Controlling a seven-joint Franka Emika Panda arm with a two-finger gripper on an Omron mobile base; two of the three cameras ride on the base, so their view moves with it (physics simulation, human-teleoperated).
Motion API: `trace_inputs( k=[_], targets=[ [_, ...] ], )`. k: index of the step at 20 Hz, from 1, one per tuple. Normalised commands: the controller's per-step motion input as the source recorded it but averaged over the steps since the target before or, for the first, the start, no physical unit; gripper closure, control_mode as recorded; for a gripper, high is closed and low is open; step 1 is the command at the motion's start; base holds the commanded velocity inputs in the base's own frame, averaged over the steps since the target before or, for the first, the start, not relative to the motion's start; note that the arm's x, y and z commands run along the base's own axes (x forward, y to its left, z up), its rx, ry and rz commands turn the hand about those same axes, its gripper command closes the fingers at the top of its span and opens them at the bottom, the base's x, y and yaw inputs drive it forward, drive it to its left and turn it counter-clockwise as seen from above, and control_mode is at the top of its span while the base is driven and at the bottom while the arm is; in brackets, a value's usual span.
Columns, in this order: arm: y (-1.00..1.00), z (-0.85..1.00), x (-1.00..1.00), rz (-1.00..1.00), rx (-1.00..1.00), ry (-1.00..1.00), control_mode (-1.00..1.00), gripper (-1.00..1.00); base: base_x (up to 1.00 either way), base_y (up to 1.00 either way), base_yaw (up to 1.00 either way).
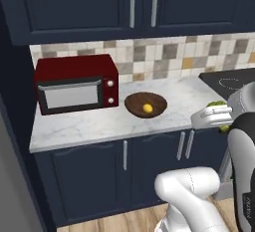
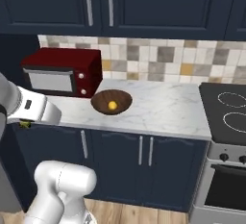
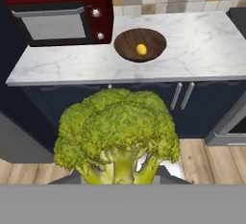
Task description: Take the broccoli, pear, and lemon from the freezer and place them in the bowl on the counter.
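Gripped by its stem in the closed hand [image 3: 120, 177], the broccoli [image 3: 116, 131] is held out before the desk [image 3: 206, 40], apparently for carrying to the bowl [image 3: 140, 44], where the lemon [image 3: 141, 49] lies

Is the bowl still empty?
No. The bowl on the counter holds the lemon; nothing else inside.
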Motion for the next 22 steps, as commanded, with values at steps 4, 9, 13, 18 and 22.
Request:
trace_inputs(
  k=[4,9,13,18,22],
  targets=[
    [0.0,0.0,0.0,0.0,0.0,0.0,1.0,1.0,0.44,-0.32,-0.02],
    [0.0,0.0,0.0,0.0,0.0,0.0,1.0,1.0,0.67,-0.02,-0.04],
    [0.0,0.0,0.0,0.0,0.0,0.0,1.0,1.0,0.58,-0.25,0.0],
    [0.0,0.0,0.0,0.0,0.0,0.0,1.0,1.0,0.49,-0.28,-0.01],
    [0.0,0.0,0.0,0.0,0.0,0.0,1.0,1.0,0.48,-0.25,0.0]
  ],
)
